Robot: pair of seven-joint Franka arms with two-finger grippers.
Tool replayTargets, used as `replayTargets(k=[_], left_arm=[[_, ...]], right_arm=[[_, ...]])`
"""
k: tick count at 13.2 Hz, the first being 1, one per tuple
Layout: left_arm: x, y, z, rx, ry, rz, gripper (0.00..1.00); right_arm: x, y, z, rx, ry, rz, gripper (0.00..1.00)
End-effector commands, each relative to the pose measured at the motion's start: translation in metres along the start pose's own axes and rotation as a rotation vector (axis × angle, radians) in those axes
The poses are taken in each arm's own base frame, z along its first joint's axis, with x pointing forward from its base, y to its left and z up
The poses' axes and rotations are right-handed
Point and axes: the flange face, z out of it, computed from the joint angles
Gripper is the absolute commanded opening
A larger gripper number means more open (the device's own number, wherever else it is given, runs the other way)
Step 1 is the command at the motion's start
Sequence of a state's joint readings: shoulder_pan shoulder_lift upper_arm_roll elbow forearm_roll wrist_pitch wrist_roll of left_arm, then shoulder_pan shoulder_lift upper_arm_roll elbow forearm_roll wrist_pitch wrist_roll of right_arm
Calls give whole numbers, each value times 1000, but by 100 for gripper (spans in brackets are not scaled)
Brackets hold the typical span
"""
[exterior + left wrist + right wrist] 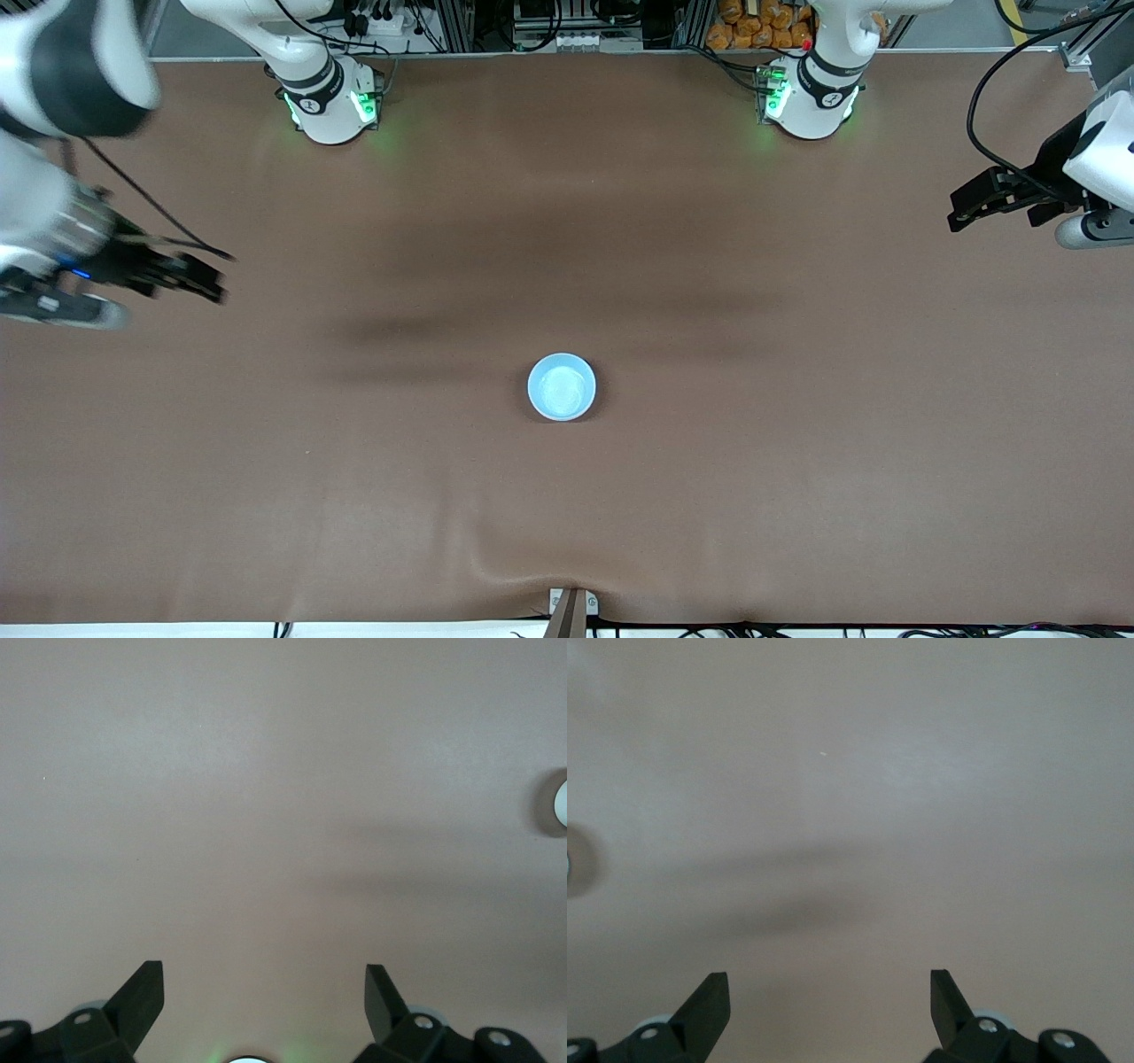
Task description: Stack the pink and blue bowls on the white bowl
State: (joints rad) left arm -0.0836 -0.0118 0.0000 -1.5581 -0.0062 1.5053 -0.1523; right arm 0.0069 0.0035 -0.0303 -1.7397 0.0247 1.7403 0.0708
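One light sky-blue bowl (562, 386) sits upright in the middle of the brown table, seen from above. The pink bowl and the white bowl do not show in any view; I cannot tell whether they lie under the blue one. My left gripper (959, 213) hangs open and empty over the left arm's end of the table. In the left wrist view (264, 979) a pale bowl rim (562, 804) shows at the edge. My right gripper (211, 279) hangs open and empty over the right arm's end. Its wrist view (830, 985) shows mostly bare table, with a sliver of a bowl at the left edge.
The brown cloth (797, 443) covers the whole table and has a small fold at the front edge by a metal bracket (571, 607). The arm bases (332, 102) (811, 97) stand along the back edge.
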Motion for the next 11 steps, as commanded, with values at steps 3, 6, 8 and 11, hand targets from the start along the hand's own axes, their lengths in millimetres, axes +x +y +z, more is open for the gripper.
replayTargets(k=[3,6,8,11], left_arm=[[-2,1,-4,19,-4,18,100],[-2,1,-4,19,-2,20,100],[-2,1,-4,19,-4,20,100],[-2,0,-4,18,-4,18,100]], right_arm=[[-41,38,-57,2,22,-1,100],[-40,35,-69,2,49,-6,100],[-41,36,-68,1,38,-6,100],[-31,46,-77,-10,49,-36,100]])
